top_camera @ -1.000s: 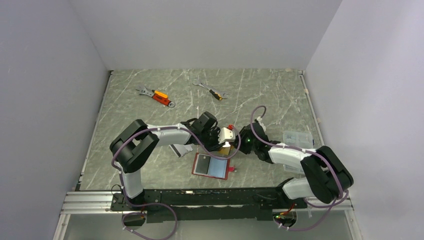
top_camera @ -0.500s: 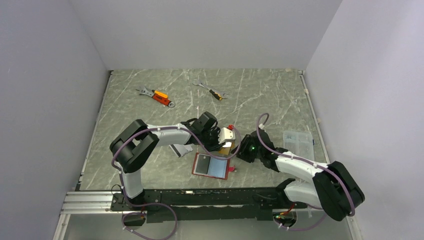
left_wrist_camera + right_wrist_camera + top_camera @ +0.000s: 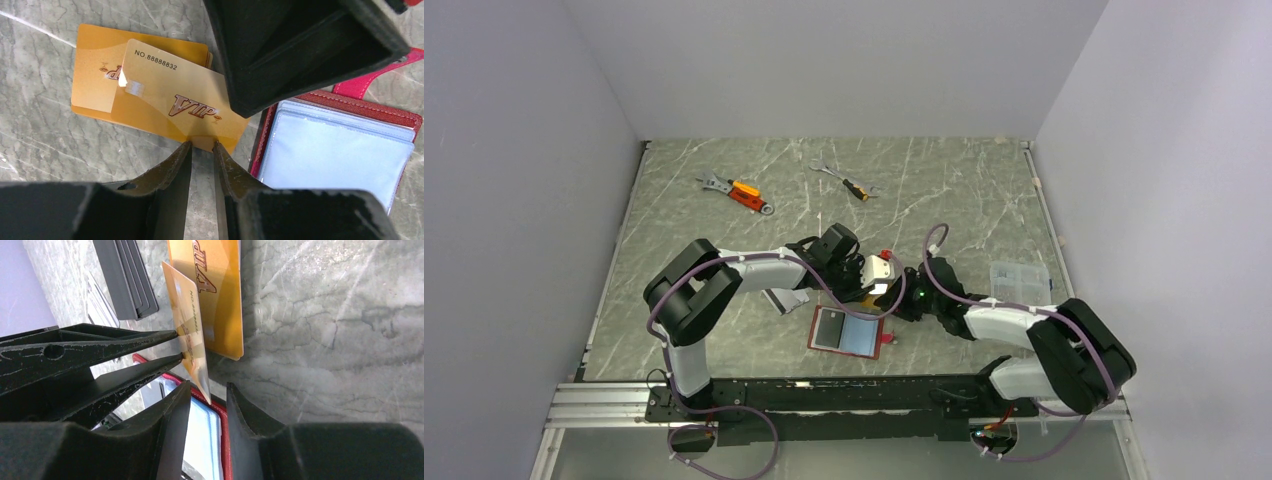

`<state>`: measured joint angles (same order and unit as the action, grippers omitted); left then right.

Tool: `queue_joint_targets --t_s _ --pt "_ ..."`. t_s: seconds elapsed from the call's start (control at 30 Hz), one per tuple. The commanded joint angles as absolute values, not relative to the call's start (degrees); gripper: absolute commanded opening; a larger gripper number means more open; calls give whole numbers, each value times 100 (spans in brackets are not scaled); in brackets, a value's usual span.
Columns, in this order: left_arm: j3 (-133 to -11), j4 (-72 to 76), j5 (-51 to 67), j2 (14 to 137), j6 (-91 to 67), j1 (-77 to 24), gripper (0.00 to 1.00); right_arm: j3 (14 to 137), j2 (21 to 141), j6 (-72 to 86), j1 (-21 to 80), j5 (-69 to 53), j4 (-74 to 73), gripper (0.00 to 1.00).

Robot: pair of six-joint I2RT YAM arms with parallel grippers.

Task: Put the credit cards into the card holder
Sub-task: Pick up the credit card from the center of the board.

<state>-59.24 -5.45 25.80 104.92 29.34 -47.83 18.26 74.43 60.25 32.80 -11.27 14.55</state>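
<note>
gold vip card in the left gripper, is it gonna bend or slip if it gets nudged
Probably stiff: the VIP card looks flat though the left gripper pinches only one edge. Likely light, as that small pinch holds it up. Its glossy face may slip or pivot if the right gripper bumps it.

glossy plastic card (image 3: 170,95), stitched leather-like card holder (image 3: 335,145)

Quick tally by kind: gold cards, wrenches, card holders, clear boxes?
Gold cards: at least 3
Wrenches: 2
Card holder: 1
Clear box: 1
Total: at least 7
</note>
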Motion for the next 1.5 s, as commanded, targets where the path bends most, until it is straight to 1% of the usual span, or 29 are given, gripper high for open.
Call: queue_joint_targets --t_s 0.0,0.23,0.37,0.47,0.63,0.77,0.8,0.83,0.87,0.97,1.13,1.27,1.3,1.33,1.37,1.47 --pt "-5830 -772 2618 10499 3031 -4829 28 1950 7726 5949 3307 -1142 1817 34" --pt "-5857 -802 2698 10486 3019 -4823 28 1976 8012 6018 3318 -1209 2167 27" --pt "-5946 -910 2831 10366 2987 -4719 27 1901 7866 6003 3329 -1205 2258 9" --pt "-6066 -1084 3065 10101 2895 -4432 29 1871 7581 5893 3336 -1200 2103 1" --pt "-6257 -1553 3542 9601 2862 -3858 33 1804 7140 5718 3328 -1273 1894 0" --pt "-6437 -1981 3833 9326 2813 -3554 41 1793 6931 5614 3324 -1346 1766 0" --pt "-6487 -2069 3967 9283 2741 -3480 45 1794 6897 5575 3322 -1420 1798 0" --pt "-6544 -2175 4097 9265 2667 -3416 56 1793 6869 5551 3319 -1553 1873 0" --pt "-6632 -2319 4218 9273 2630 -3371 57 1781 6854 5536 3303 -1719 2027 0" --pt "-6967 -2874 4674 9455 2493 -3281 55 1874 6837 5352 3256 -2256 2217 0" --pt "-6422 -1880 5534 9252 1508 -3094 64 2125 6509 4934 3180 -2624 1902 0" --pt "-5885 -633 6215 9294 314 -2940 70 2228 6180 4757 3035 -2907 1714 0" --pt "-5742 -253 6388 9360 -196 -2868 75 2257 6131 4721 3018 -2952 1662 0" --pt "-5591 261 6575 9427 -689 -2795 85 2281 6087 4699 3002 -3006 1639 0" --pt "-5465 736 6753 9501 -1198 -2741 92 2296 6063 4686 2989 -3048 1635 0" --pt "-5088 2207 7234 9704 -2493 -2641 99 2304 6110 4697 2980 -3173 1718 0"
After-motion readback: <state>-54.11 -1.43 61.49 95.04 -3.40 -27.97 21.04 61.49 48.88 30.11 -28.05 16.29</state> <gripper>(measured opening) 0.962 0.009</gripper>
